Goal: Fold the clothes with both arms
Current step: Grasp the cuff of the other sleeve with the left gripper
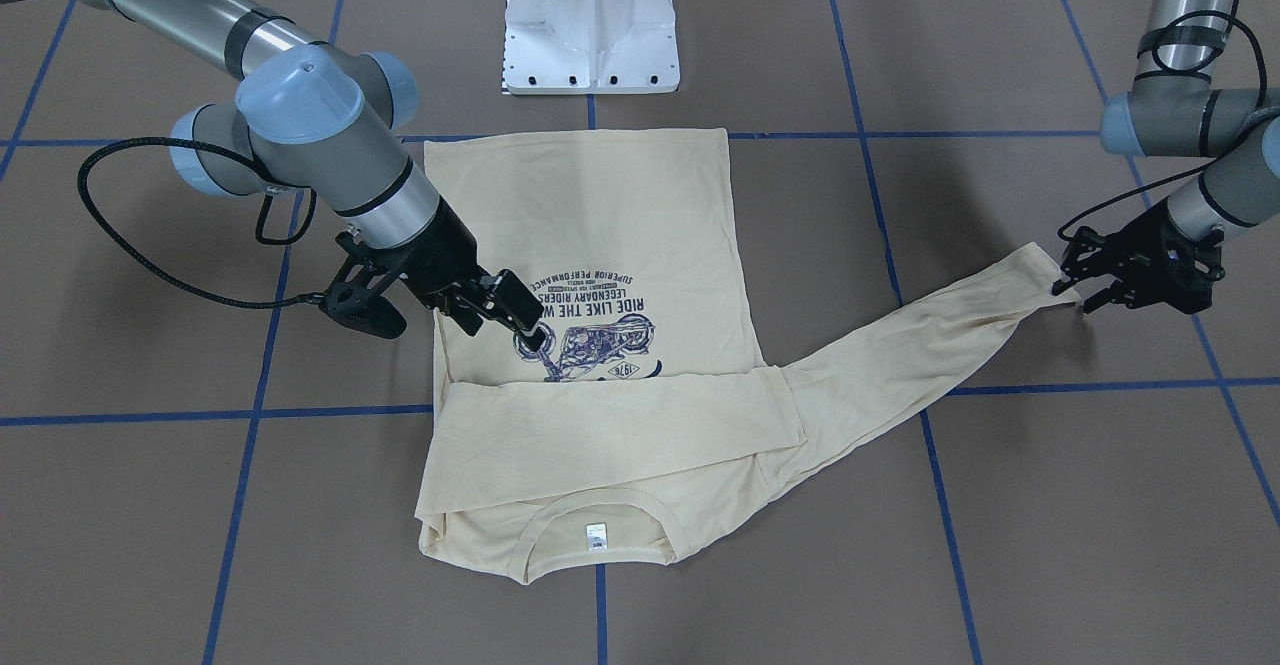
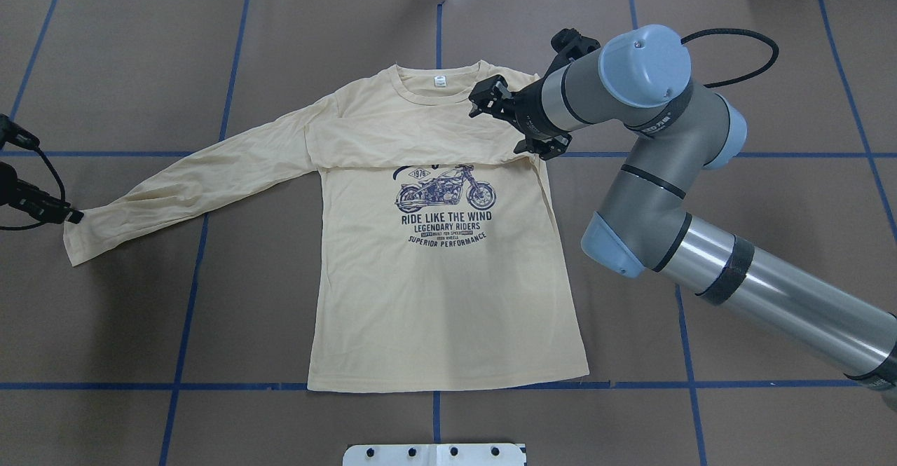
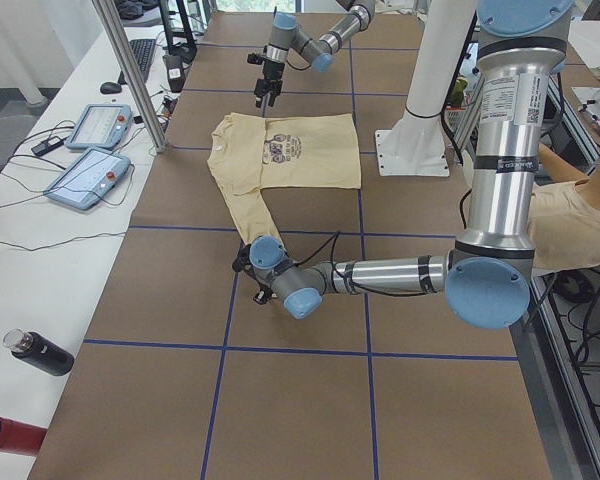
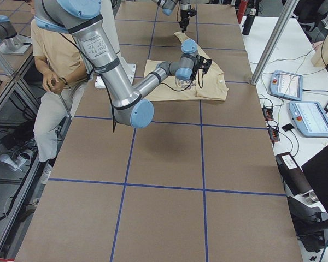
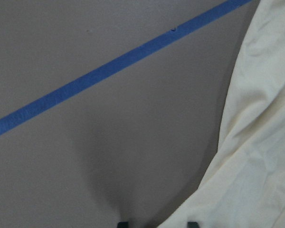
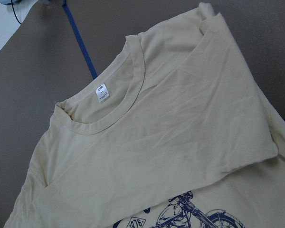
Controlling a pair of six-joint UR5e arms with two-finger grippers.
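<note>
The cream-yellow long-sleeved T-shirt (image 2: 448,298) lies flat, print up, on the brown table. One sleeve (image 2: 406,136) is folded across the chest below the ribbed neckline (image 6: 109,114). The other sleeve (image 2: 196,172) stretches out sideways, ending in a cuff (image 1: 1035,265). My left gripper (image 1: 1078,287) is open and low at that cuff. In the left wrist view its fingertips (image 5: 122,223) stand apart, with sleeve fabric (image 5: 256,142) beside them. My right gripper (image 1: 505,323) hovers open over the shirt near the folded sleeve's shoulder and holds nothing.
The white pedestal base (image 1: 592,20) stands just past the shirt's hem. Blue tape lines (image 1: 250,415) cross the table. Two control pendants (image 3: 88,165), a metal pole (image 3: 130,70) and a dark bottle (image 3: 40,352) sit along one side. A seated person (image 4: 54,71) is near the robot base.
</note>
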